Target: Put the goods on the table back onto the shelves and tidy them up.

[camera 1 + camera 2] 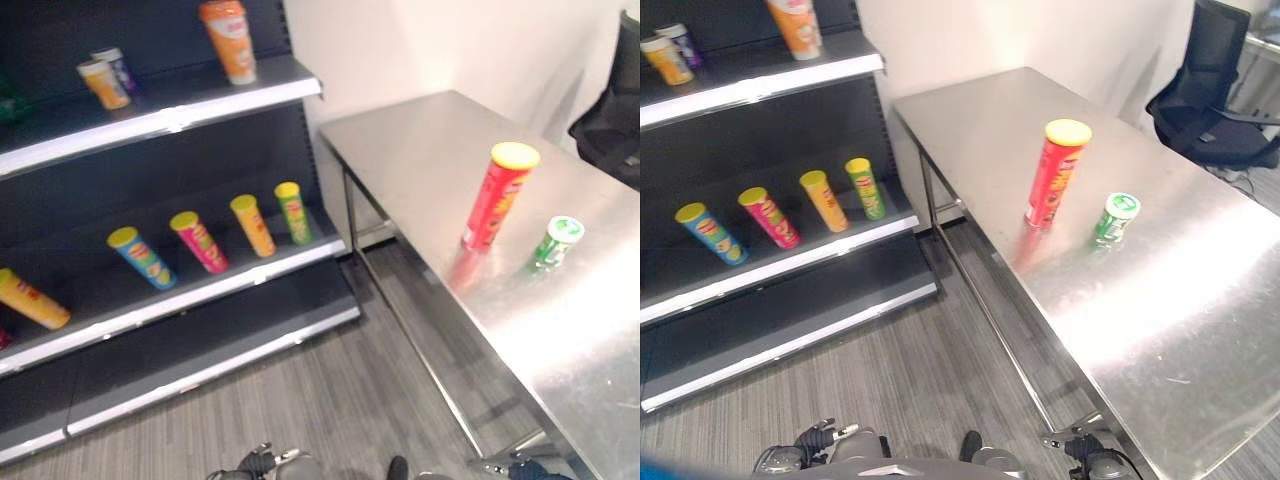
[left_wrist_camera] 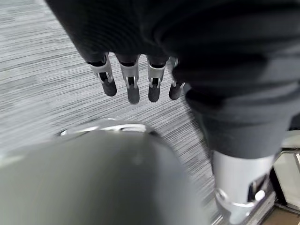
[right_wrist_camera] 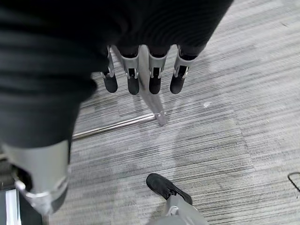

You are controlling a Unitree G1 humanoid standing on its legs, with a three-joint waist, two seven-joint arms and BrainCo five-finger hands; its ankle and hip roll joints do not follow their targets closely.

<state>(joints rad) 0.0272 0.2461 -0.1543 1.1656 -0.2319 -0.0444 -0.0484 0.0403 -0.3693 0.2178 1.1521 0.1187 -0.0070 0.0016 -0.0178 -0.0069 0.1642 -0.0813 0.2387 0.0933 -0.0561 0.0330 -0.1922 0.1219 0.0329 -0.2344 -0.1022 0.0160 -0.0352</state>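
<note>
Steel table (image 1: 1160,330) on the right w/ two goods left on it: tall red can (image 1: 1056,172), upright, and short green can (image 1: 1116,218) just beside it, nearer the right edge. Shelves (image 1: 200,290) on the left hold a row of upright cans (image 1: 200,240) (more on the upper shelf). Left hand (image 2: 133,79) and right hand (image 3: 140,75) hang over the floor, fingers straight, side by side, holding nothing.
</note>
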